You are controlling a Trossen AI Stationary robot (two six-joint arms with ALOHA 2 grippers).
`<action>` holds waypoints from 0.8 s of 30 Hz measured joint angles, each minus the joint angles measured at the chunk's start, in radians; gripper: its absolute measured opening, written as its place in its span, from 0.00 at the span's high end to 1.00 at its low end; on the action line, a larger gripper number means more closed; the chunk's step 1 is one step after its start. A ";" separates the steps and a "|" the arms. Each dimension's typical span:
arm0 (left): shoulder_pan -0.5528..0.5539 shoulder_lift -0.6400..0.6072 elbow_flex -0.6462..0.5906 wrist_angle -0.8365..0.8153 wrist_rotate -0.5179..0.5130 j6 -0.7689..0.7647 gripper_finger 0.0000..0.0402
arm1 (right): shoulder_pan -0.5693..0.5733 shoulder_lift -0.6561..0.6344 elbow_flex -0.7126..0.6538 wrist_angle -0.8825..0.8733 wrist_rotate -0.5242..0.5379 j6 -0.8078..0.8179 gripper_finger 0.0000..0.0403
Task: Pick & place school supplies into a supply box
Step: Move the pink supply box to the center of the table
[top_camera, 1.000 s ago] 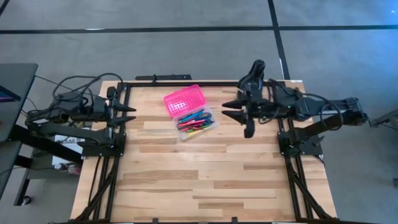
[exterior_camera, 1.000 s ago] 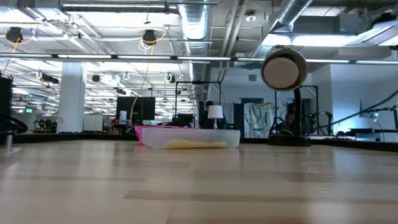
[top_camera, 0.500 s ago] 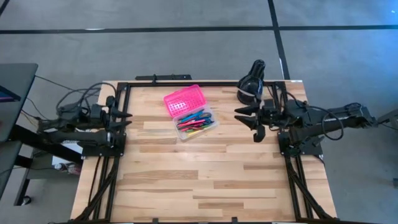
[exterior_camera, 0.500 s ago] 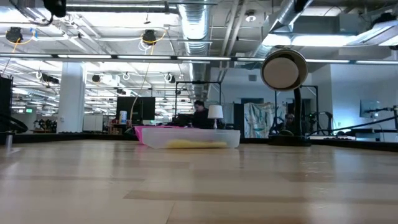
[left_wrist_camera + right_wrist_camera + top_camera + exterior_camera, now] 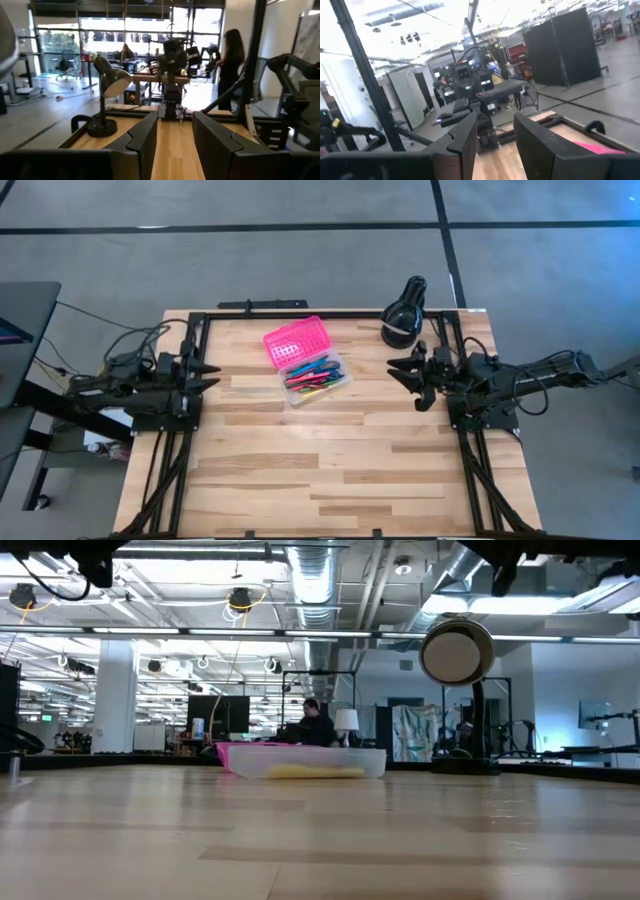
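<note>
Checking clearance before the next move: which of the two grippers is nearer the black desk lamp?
The right gripper. It sits just in front of the black desk lamp at the table's far right corner, while the left gripper waits at the opposite edge.

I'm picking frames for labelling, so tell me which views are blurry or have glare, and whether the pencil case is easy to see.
High view: even light, sharp, the pencil case clear, lid open. Low view: bright ceiling lights, near table soft, case a thin strip far off. Left wrist view: window glare, fingers soft, case not seen. Right wrist view: washed-out ceiling, blurred, only a pink edge showing.
</note>
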 joint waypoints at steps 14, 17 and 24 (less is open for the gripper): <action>0.005 0.304 0.087 0.001 -0.416 -0.270 0.71 | -0.102 0.225 0.239 -0.185 -0.036 0.034 0.70; 0.029 0.404 0.151 -0.159 -0.502 -0.437 0.71 | -0.139 0.286 0.301 -0.261 -0.015 0.077 0.70; 0.133 0.692 0.242 -0.135 -0.276 -0.425 0.71 | -0.139 0.455 0.415 -0.255 -0.029 0.081 0.70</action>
